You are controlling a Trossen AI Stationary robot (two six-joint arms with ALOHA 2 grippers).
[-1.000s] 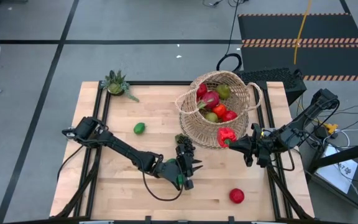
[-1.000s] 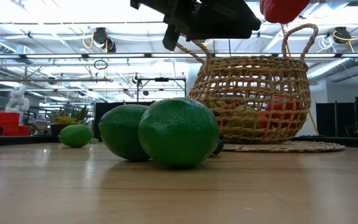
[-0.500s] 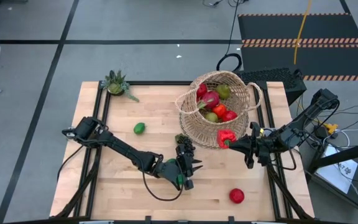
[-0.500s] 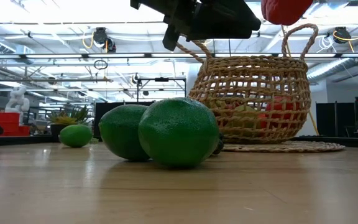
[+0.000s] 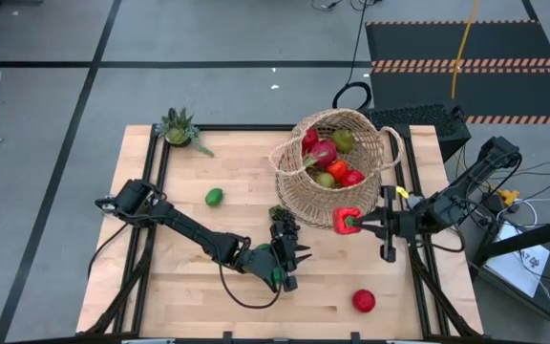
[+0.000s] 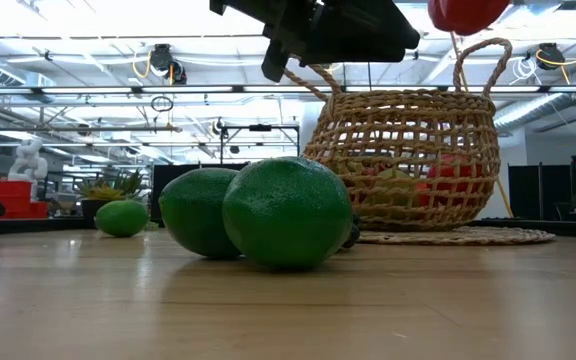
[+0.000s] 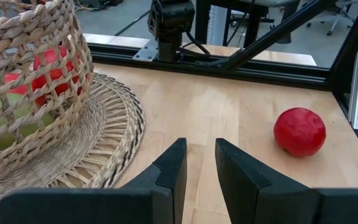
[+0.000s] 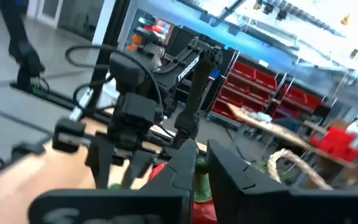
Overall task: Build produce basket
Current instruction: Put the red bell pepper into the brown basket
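1. High view: the right gripper (image 5: 354, 224) pinches a red pepper (image 5: 345, 221) beside the basket's (image 5: 299, 189) near-right wall.
2. Left gripper (image 5: 290, 258) hangs near table centre, fingers slightly spread, gripping nothing.
3. A red apple (image 5: 363, 301) lies near the front edge.

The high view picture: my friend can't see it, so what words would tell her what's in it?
Seen from above, the right hand holds a red toy fruit beside a wicker basket already filled with fruit. The left hand sits mid-table, near dark grapes. A green lime, a red apple and a small potted plant sit on the wooden table.
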